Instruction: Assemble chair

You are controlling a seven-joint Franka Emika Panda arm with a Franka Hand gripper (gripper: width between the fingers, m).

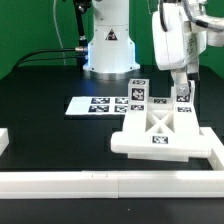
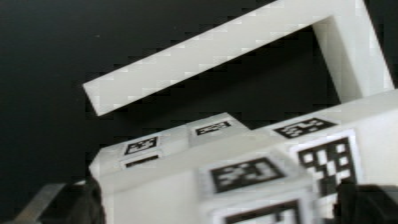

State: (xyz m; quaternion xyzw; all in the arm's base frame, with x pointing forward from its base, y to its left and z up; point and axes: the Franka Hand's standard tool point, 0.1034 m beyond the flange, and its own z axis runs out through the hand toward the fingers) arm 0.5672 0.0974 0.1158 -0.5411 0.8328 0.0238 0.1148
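Observation:
The chair lies in pieces at the exterior view's right. An X-braced panel [image 1: 160, 124] lies flat on a white slab [image 1: 165, 143]. Two short square tagged blocks stand behind it, one [image 1: 138, 95] at its left and one [image 1: 183, 101] at its right. My gripper [image 1: 182, 88] hangs straight down over the right block, its tips at the block's top. In the wrist view, tagged white chair pieces [image 2: 249, 160] fill the space between my dark fingers [image 2: 68, 205], which stand wide apart at the picture's edges. My gripper [image 2: 217, 212] looks open, with its grip on nothing shown.
The marker board [image 1: 92, 104] lies flat left of the chair parts. A long plain white border rail [image 1: 90, 182] runs along the front and turns a corner at the right [image 1: 213, 150]; it also shows in the wrist view [image 2: 214, 50]. The robot base [image 1: 108, 45] stands behind.

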